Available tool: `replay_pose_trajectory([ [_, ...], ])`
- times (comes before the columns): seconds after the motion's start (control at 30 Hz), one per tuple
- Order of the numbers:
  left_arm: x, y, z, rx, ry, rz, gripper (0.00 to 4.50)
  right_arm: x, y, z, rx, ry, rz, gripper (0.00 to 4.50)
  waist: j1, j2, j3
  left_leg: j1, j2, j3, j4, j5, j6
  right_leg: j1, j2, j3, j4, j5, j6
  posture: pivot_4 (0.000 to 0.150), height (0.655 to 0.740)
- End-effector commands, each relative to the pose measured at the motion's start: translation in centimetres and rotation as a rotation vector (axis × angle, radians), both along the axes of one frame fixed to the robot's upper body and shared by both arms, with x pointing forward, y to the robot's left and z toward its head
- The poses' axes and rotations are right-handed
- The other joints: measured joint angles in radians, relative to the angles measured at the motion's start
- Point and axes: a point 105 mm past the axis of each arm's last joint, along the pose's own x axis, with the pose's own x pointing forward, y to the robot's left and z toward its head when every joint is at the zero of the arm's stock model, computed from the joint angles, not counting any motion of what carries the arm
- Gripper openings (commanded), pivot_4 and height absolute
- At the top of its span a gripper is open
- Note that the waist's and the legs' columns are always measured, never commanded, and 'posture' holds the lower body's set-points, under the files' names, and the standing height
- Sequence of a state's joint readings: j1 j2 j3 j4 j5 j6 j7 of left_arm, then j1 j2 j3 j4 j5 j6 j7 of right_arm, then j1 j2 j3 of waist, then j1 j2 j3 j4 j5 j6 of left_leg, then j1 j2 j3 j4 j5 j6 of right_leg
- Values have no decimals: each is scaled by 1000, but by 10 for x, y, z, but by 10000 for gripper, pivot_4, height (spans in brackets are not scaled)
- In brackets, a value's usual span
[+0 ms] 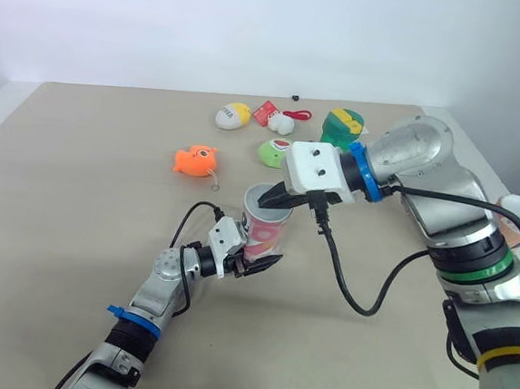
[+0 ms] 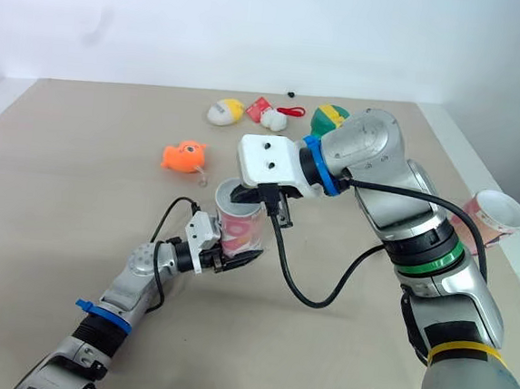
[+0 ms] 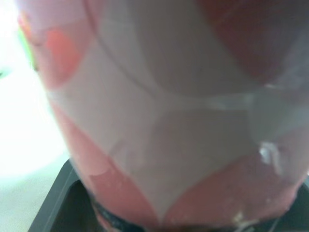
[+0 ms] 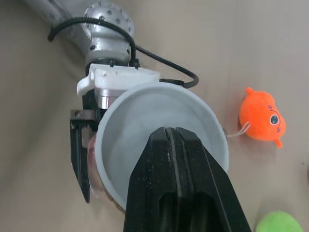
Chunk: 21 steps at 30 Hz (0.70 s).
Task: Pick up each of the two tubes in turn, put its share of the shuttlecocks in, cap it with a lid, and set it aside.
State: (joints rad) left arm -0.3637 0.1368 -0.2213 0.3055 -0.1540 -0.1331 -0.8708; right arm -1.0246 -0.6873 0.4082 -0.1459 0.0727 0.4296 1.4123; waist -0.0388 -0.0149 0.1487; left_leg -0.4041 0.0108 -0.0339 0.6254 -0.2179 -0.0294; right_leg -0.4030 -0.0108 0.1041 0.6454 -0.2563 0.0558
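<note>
My left hand (image 1: pixel 257 252) grips the pink-and-white paper tube (image 1: pixel 267 227), which stands upright on the beige counter (image 1: pixel 78 188). My right hand (image 1: pixel 269 200), black fingers (image 4: pixel 178 183) pressed together, points into its open mouth.

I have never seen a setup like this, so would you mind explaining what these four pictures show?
This is a humanoid robot with two arms, each ending in a two-fingered black hand. Two pictures come from its head camera, looking down over a beige table; the other two come from cameras on its wrists. The left hand grips a pink-and-white tube, held upright; the left wrist camera sees it up close. The right hand, closed, points down at the tube's open mouth. Beyond lie small toys: an orange fish, a yellow-and-white one and a green-and-yellow one. A second tube shows at the far right.
</note>
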Motion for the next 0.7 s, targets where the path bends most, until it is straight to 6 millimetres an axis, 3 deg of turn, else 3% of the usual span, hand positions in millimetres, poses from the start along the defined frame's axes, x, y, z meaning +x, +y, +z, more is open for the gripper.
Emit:
replay_pose_trajectory([
  [0.03, -4, 0, -21, 28, 76, 5, 29917, -6, -7, -58, -163, 154, -7, 429, 0, -1, -3, 1, 0, 0, 0, 0, 0, 1, 0, 0, 0, 0, 0, 1500, 7400],
  [0.2, -3, 0, -20, 27, 75, 5, 29917, -12, -3, -84, -184, 215, 16, 429, -1, -2, -11, 9, 0, 0, -1, -2, -2, 9, 0, -1, 0, -4, -1, 1500, 7400],
  [0.37, -4, 0, -20, 25, 76, 2, 29917, -12, 0, -86, -145, 237, 12, 429, -6, -7, -22, 21, 2, -1, -3, -7, -3, 16, 0, -3, 0, -11, -9, 1500, 7400],
  [0.43, -4, 0, -20, 24, 76, 1, 29917, -11, 2, -75, -82, 245, 3, 429, -6, -8, -25, 22, 2, -2, -4, -7, -3, 16, 0, -4, 0, -10, -6, 1500, 7400],
  [0.53, -5, 0, -20, 25, 77, -2, 29917, -4, 6, -38, 130, 265, -29, 429, -6, -10, -24, 21, 2, -3, -4, -7, -3, 19, 1, -5, 0, -10, -6, 1500, 7400],
  [0.63, -7, 1, -20, 27, 74, -8, 29917, 0, -4, -3, 327, 305, -63, 8144, -4, -6, -19, 18, 2, -7, -4, -7, -3, 19, 2, -5, 0, -10, -6, 1500, 7400],
  [0.67, -7, 1, -20, 29, 72, -10, 29917, 0, -7, 7, 386, 313, -72, 15351, -2, -6, -17, 14, 1, -9, -3, -7, -3, 16, 2, -5, 0, -10, -5, 1500, 7400],
  [0.7, -8, 1, -19, 30, 71, -12, 29917, 2, -11, 16, 447, 311, -84, 16574, 0, -5, -15, 12, 1, -10, -3, -7, -3, 15, 1, -6, 0, -10, -5, 1500, 7400],
])
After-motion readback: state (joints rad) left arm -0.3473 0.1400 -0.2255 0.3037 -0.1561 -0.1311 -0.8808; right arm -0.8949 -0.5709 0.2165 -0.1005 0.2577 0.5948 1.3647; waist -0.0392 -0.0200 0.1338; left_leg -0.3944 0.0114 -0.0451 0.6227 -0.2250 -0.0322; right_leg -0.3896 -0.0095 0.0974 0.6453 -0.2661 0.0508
